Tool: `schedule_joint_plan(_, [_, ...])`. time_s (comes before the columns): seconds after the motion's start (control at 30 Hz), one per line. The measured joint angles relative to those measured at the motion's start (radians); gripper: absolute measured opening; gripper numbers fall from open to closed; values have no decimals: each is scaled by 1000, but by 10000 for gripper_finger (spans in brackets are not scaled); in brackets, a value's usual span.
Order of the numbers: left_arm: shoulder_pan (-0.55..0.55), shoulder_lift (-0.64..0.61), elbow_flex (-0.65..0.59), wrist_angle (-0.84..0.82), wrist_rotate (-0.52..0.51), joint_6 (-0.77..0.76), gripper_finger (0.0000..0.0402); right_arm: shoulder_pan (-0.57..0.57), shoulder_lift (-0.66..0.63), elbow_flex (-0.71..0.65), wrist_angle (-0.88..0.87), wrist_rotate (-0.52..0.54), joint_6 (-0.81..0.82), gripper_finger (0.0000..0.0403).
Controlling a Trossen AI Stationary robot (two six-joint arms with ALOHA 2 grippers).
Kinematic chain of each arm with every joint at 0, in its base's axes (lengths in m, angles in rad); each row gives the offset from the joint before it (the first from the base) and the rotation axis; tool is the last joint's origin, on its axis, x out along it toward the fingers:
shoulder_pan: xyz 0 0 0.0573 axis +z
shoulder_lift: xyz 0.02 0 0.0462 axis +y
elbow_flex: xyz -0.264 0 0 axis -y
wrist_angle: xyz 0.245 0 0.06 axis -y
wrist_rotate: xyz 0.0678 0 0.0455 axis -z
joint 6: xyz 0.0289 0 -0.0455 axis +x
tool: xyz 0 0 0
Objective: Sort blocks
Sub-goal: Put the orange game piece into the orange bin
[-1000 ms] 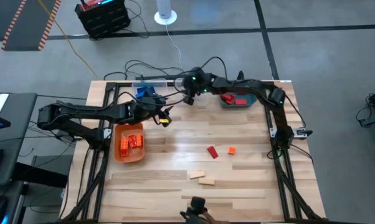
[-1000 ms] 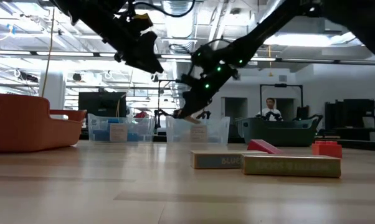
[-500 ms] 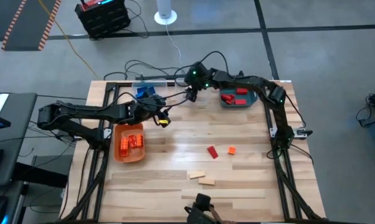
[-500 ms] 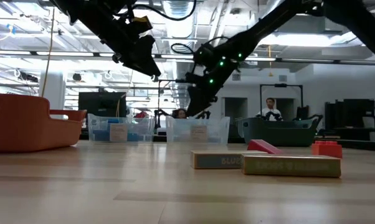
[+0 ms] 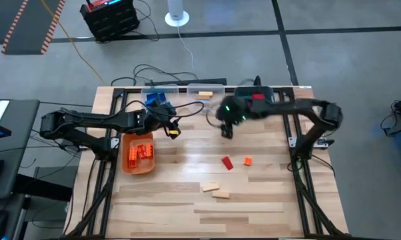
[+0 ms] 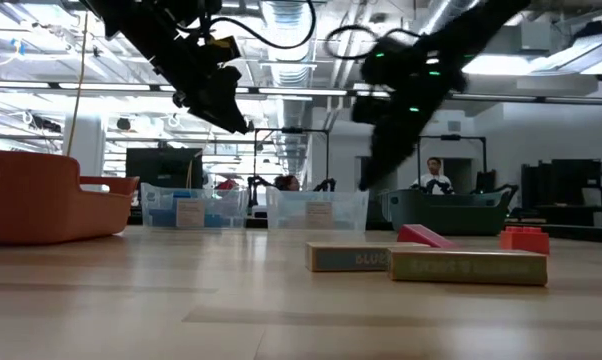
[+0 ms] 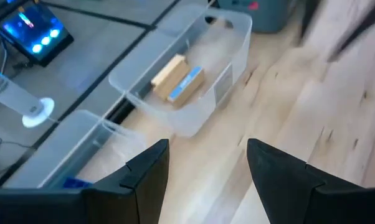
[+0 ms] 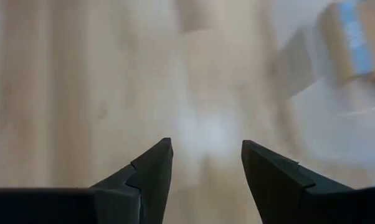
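Your right pincer (image 5: pixel 226 131) has swung away from the clear bin (image 5: pixel 204 93) to mid-desk, fingers now apart and empty; the tan block (image 5: pixel 204 95) lies inside that bin. Your left pincer (image 5: pixel 173 127) stays open, empty, above bare desk to the right of the orange bin (image 5: pixel 138 153). Red (image 5: pixel 226 162), orange (image 5: pixel 247 161) and tan blocks (image 5: pixel 214 191) lie on the desk (image 5: pixel 267 193).

Orange bin (image 5: pixel 138 154) at centre left of the wooden table (image 5: pixel 254 193), clear bins (image 5: pixel 202 89) along its top edge, white fan base (image 5: pixel 177 18) on grey floor, upper centre
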Motion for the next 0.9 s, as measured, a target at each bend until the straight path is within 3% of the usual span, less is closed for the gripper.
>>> schedule_joint_plan(0.2, [0, 0, 0, 20, 0, -15, 211, 178, -171, -256, 121, 117, 219, 223])
schedule_joint_plan(0.6, [-9, 0, 0, 24, 6, -39, 211, 545, -312, -433, -12, 343, 575, 223])
schedule_joint_plan(0.9, [-39, 0, 0, 29, 6, -32, 211, 665, -419, -666, 291, 484, 697, 223])
